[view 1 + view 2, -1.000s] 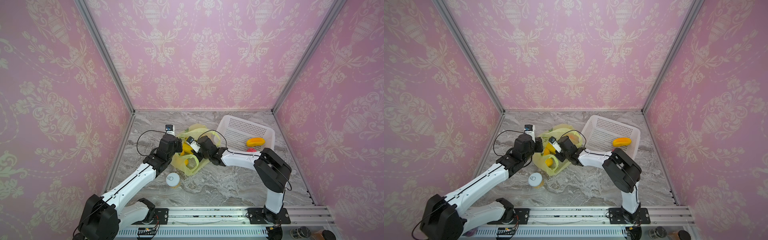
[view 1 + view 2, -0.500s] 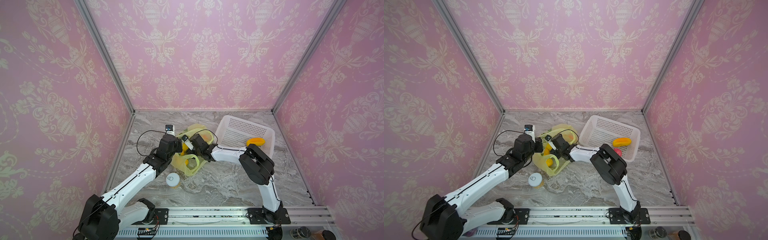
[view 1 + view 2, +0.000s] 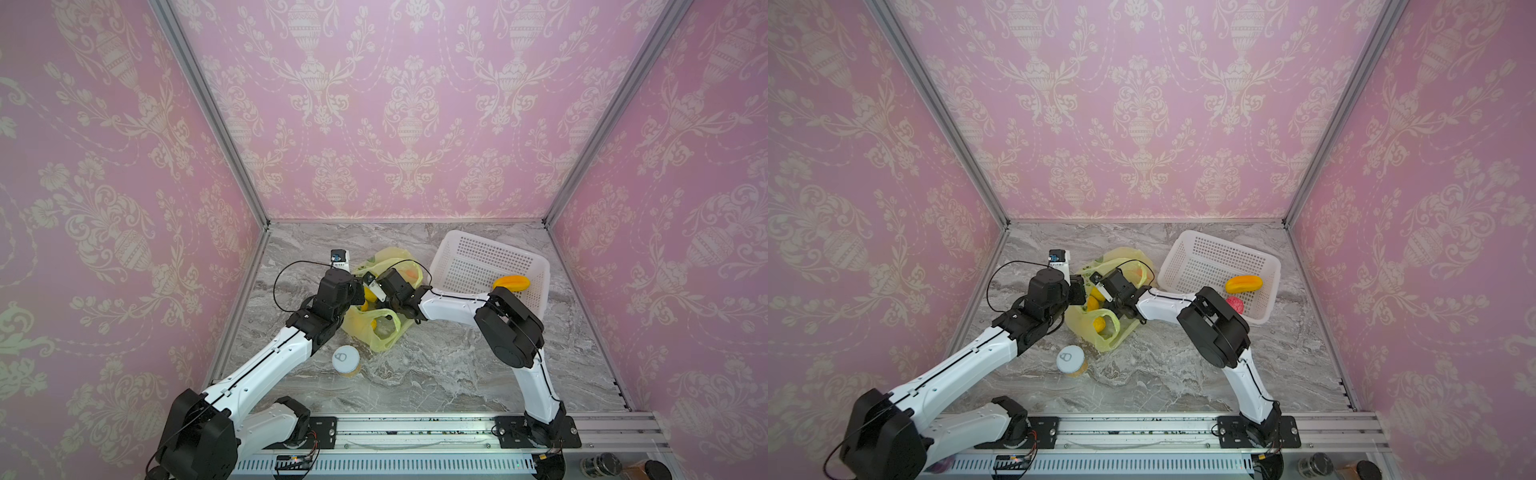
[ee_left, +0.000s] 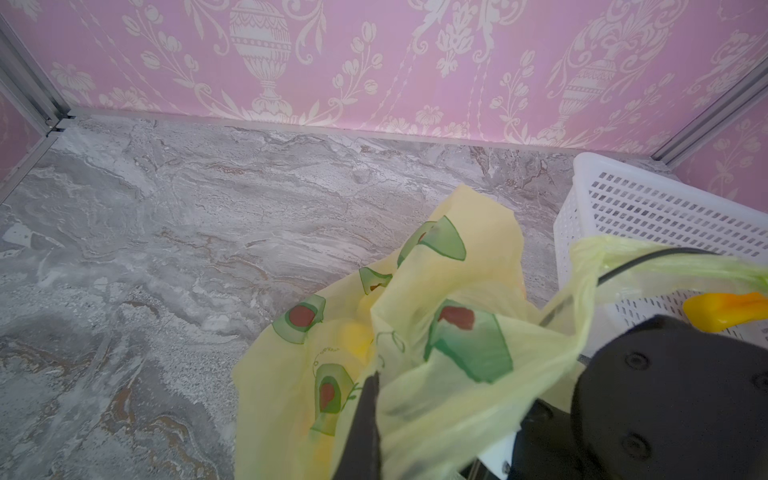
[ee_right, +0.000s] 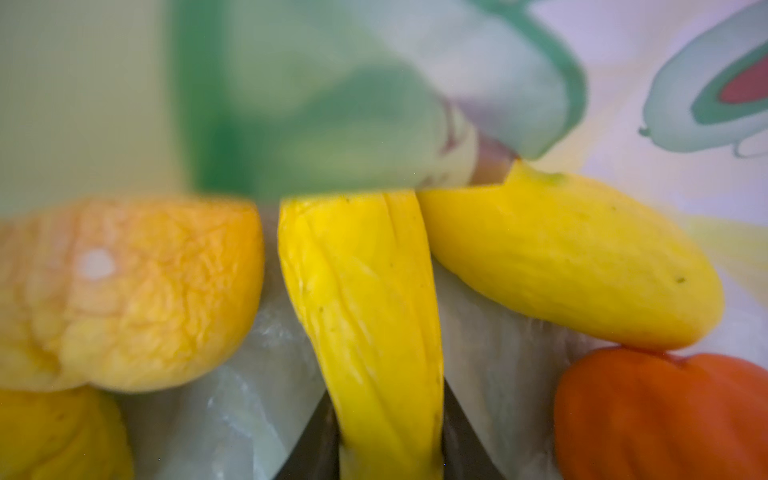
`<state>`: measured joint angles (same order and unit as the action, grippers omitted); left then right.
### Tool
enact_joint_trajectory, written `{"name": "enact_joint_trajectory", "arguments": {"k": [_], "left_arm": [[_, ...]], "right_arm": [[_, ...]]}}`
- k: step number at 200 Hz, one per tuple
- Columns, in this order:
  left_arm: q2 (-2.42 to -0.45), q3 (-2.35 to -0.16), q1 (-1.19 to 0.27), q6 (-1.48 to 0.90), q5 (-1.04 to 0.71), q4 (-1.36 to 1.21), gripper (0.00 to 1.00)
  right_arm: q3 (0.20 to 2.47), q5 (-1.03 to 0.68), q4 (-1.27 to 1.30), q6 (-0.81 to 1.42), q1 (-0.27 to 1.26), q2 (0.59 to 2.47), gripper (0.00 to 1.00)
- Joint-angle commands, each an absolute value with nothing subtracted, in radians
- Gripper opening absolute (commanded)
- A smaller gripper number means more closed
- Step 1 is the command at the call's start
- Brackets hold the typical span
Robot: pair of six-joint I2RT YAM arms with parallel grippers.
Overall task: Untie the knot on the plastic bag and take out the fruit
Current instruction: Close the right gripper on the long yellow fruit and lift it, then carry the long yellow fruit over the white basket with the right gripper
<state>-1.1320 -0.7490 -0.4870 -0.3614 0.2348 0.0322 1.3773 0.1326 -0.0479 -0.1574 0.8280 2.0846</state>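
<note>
The plastic bag (image 3: 376, 332) (image 3: 1096, 334) lies open on the marble floor, translucent yellow-green with avocado prints. No knot shows; a handle loop (image 3: 384, 322) hangs loose. My left gripper (image 4: 376, 386) is shut on a fold of the bag's rim (image 4: 419, 332). My right gripper (image 5: 388, 415) is inside the bag, closing on a long yellow fruit (image 5: 365, 291). Beside it lie an orange fruit (image 5: 137, 291), another yellow fruit (image 5: 561, 257) and a red-orange one (image 5: 656, 415). In both top views the right wrist (image 3: 395, 284) (image 3: 1121, 286) covers the bag's mouth.
A white perforated basket (image 3: 478, 257) (image 3: 1208, 257) stands at the back right, close to the bag, holding an orange-yellow fruit (image 3: 511, 283) and a pink-red one (image 3: 1235, 304). A round can with a white pull-tab lid (image 3: 345, 359) stands in front of the bag.
My right arm has pushed leftward, deeper into the bag, and its jaws have widened and are now closing on the long yellow fruit. The left arm has stayed put, holding the rim.
</note>
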Motion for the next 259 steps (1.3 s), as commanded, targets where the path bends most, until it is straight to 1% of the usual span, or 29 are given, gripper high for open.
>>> {"name": "enact_joint_trajectory", "arguments": {"k": [1,66,122,143,161,188,200,215,235,259], "left_arm": [[-1.116,-0.744,-0.48,-0.364,0.259,0.054,0.0],[-1.129,-0.749,-0.48,-0.364,0.277,0.064,0.0],[-1.141,-0.753,-0.48,-0.368,0.279,0.069,0.0],[-1.141,-0.754,-0.48,-0.37,0.28,0.071,0.0],[-1.141,-0.755,-0.48,-0.371,0.279,0.072,0.0],[-1.14,-0.756,-0.48,-0.373,0.275,0.073,0.0],[-1.14,-0.756,-0.48,-0.373,0.276,0.075,0.0],[-1.138,-0.756,-0.48,-0.374,0.275,0.077,0.0],[-1.138,-0.756,-0.48,-0.374,0.275,0.077,0.0],[-1.14,-0.756,-0.479,-0.374,0.274,0.077,0.0]], "right_arm": [[1.29,0.097,0.027,-0.148,0.843,1.94,0.26],[0.972,0.048,0.118,-0.154,0.867,1.512,0.2],[0.726,-0.004,0.166,-0.164,0.866,1.097,0.2],[0.649,0.001,0.194,-0.167,0.862,0.964,0.2],[0.596,0.039,0.226,-0.159,0.842,0.884,0.18],[0.575,0.146,0.24,-0.103,0.769,0.846,0.15],[0.574,0.167,0.246,-0.055,0.719,0.848,0.13],[0.577,0.18,0.248,0.014,0.646,0.856,0.13],[0.602,0.207,0.217,0.105,0.547,0.901,0.13],[0.668,0.21,0.135,0.208,0.424,1.011,0.13]]}}
